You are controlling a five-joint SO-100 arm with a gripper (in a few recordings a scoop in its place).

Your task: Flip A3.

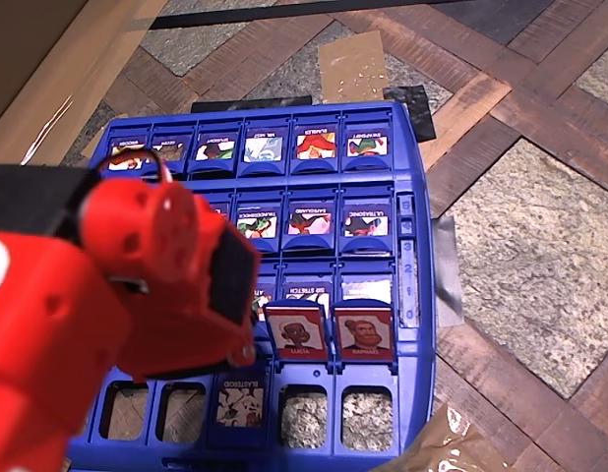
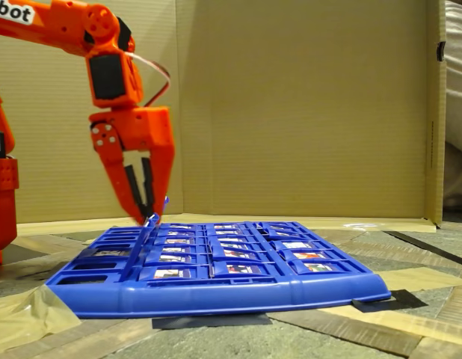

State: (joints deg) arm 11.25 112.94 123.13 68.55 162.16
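Arm: the orange-red arm fills the overhead view from 7 to 10 o'clock and hides the board's left columns there; in the fixed view it reaches in from 10 o'clock and bends down toward the board.

Gripper (image 2: 145, 209): in the fixed view it points straight down, its tips just above or touching the far-left part of the board; I cannot tell which.

Fingers (image 2: 131, 187): a narrow dark slit shows between them and they taper together at the tips; a small blue edge (image 2: 158, 212) shows beside the tips, and whether they are clamped on it I cannot tell.

A3 (image 1: 240, 397): in the overhead view, a blue tile lying flat in the nearest row at about 6 o'clock, whitish picture up, caption reading BLASTEROID, just right of the arm's lower edge.

Empty slots (image 1: 304, 416): the same nearest row has open windows on both sides of A3, showing the floor through them.

Red tiles (image 1: 295, 329): two stand upright in the next row, at about 5 o'clock from picture centre, each with a portrait; the left one is captioned LUCIA, the right one (image 1: 363, 332) too blurred to read surely.

Board (image 1: 410, 295): a blue plastic tray, its farther rows toward 12 o'clock filled with flat blue tiles bearing colourful pictures.

Floor (image 1: 540, 226): patterned stone and wood panels, with tape pieces near the board's corners.

Cardboard wall (image 2: 306, 112): stands behind the board in the fixed view.
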